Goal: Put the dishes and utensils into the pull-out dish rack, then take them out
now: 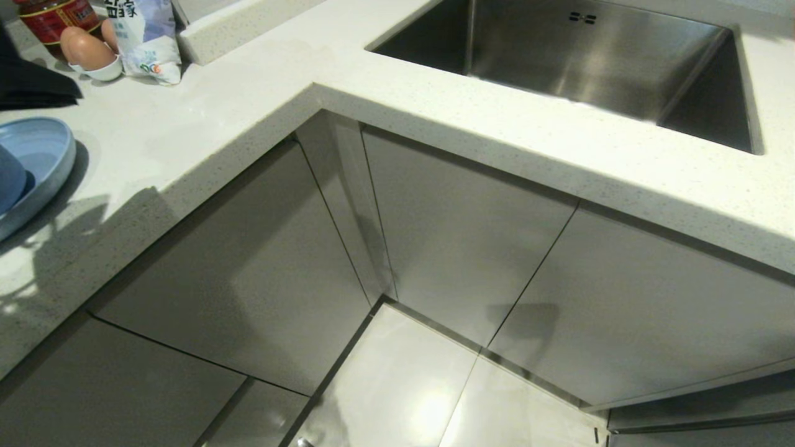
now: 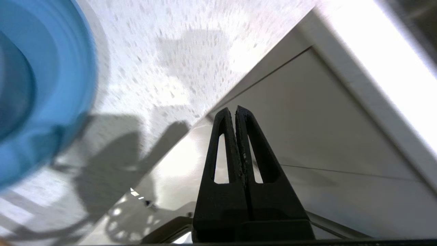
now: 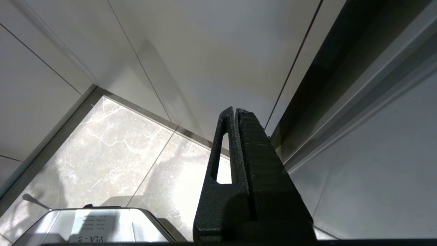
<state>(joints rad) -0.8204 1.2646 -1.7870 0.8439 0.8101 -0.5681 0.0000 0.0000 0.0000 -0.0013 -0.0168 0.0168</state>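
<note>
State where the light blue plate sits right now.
In the head view the plate rests on the white countertop at the far left edge, near the counter's front edge, below the eggs.

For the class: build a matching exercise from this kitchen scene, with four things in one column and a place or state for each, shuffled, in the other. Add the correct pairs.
Things
1. light blue plate
2. steel sink
3. eggs
4. left hand

Places or states
A. set into the countertop, far right
B. shut, holding nothing
C. in a small white dish beside a printed bag
D. on the countertop at the left edge of the head view

Pairs: 1-D, 2-A, 3-C, 4-B
</note>
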